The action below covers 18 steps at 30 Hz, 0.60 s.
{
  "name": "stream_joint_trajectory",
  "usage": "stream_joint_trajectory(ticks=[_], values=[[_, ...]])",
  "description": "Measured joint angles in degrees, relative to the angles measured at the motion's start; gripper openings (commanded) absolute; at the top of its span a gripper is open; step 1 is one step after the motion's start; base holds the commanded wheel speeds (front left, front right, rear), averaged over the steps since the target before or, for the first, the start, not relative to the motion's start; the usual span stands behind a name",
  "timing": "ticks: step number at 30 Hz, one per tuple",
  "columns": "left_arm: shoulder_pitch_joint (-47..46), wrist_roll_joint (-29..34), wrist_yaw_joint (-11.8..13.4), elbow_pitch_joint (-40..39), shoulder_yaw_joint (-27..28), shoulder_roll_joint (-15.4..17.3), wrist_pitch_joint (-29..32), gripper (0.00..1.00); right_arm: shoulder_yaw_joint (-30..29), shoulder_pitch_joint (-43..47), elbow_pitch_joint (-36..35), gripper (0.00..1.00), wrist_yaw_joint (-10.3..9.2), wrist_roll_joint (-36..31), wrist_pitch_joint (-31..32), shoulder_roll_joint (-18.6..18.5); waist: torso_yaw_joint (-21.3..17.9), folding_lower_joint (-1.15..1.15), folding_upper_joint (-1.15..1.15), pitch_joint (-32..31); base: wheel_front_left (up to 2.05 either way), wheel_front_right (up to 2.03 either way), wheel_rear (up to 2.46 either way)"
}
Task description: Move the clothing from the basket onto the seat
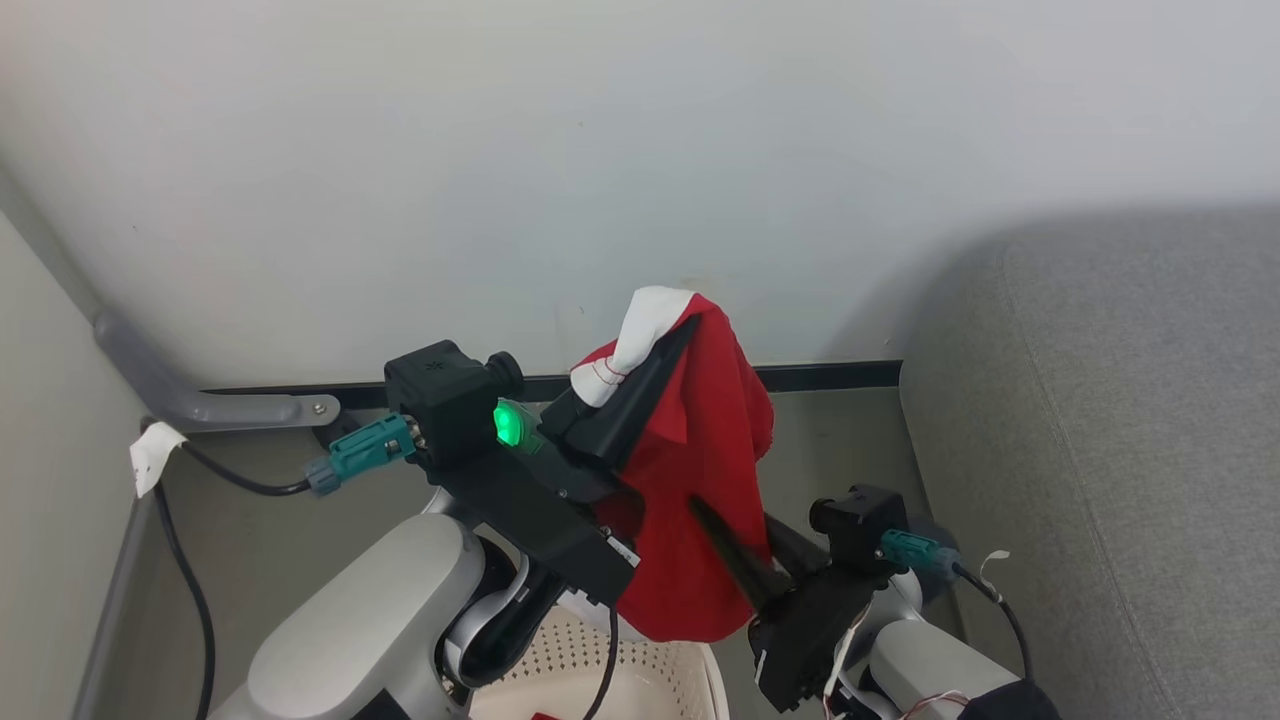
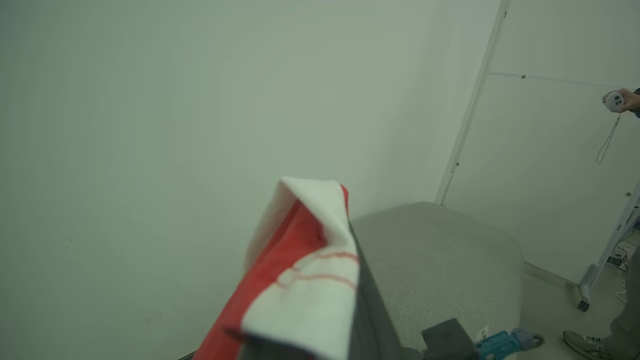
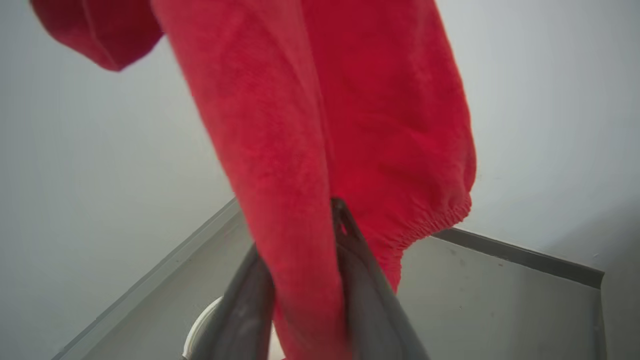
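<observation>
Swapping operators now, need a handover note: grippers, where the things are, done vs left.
Left gripper: shut on the white-trimmed top of the red garment.
Right gripper: closing on the same garment lower down.
The garment hangs between them over the basket. The sofa is to the right, with nothing on the part in view.
Done: garment lifted out.
Left: carry it right and release it on the sofa. A scrap of red shows in the basket, so there is probably more to fetch.

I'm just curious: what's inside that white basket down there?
A small red scrap shows in the basket, at the head view's bottom edge. The arm and the hanging red garment cover the rest, so more clothing there cannot be told.
</observation>
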Motion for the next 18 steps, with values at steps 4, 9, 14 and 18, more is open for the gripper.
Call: stream_joint_trajectory(ticks=[4, 9, 14, 18], values=[[0.73, -0.09, -0.01, -0.18, 0.25, 0.98, 0.00, 0.00, -1.32, 0.00, 0.55, 0.00, 0.00, 1.31, 0.01, 0.26, 0.01, 0.00, 0.00, -0.18, 0.00, 0.00, 0.00], [2.46, -0.18, -0.01, 0.08, 0.76, 2.61, -0.01, 0.00, -4.47, 0.01, 0.45, 0.00, 0.00, 3.39, 0.01, 0.03, -0.24, 0.00, 0.00, -0.49, 0.00, 0.00, 0.00], [5.11, -0.18, -0.01, 0.20, -0.03, 3.85, -0.01, 0.00, -8.33, 0.27, -0.11, 0.00, 0.00, 4.91, 0.01, -0.58, -0.64, 0.00, 0.00, -0.78, 0.00, 0.00, 0.00], [7.95, -0.19, 0.08, 0.27, -0.10, 5.95, -0.01, 0.00, -10.25, 0.42, -1.42, 0.00, 0.00, 5.15, 0.01, -0.81, -1.50, 0.00, 0.00, -0.95, 0.00, 0.00, 0.00]])
